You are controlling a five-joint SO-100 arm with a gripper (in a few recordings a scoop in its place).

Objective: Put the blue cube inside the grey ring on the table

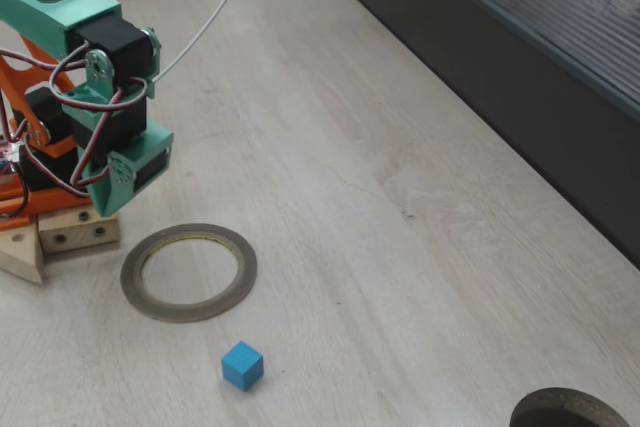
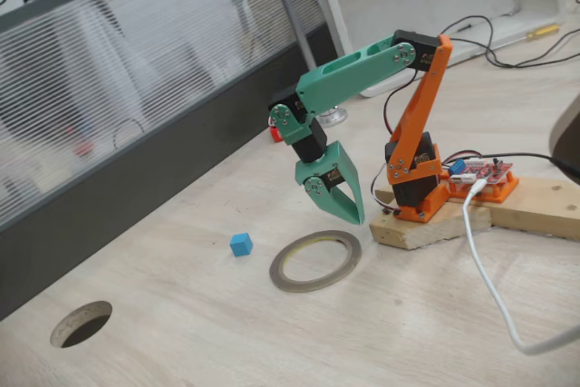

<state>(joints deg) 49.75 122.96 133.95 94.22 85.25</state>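
The blue cube point(image 1: 242, 365) point(image 2: 240, 244) lies on the pale wood table point(image 1: 400, 277) point(image 2: 181, 342), a short way outside the grey ring point(image 1: 243, 272) point(image 2: 281, 280). The thin, flat ring rests in front of the arm's base, and nothing lies inside its opening. In a fixed view my green gripper point(image 2: 339, 209) hangs pointing down above the ring's rim on the base side. It is nearly closed, with nothing between its fingers, and well apart from the cube. In a fixed view the arm's green wrist point(image 1: 130, 162) stands over the table just behind the ring.
The orange arm base point(image 2: 415, 178) sits on a wooden block point(image 2: 426, 228) with a white cable point(image 2: 489, 287) trailing off. A dark round hole or ring point(image 1: 570, 409) point(image 2: 82, 324) lies beyond the cube. A dark wall point(image 1: 520, 77) borders the table.
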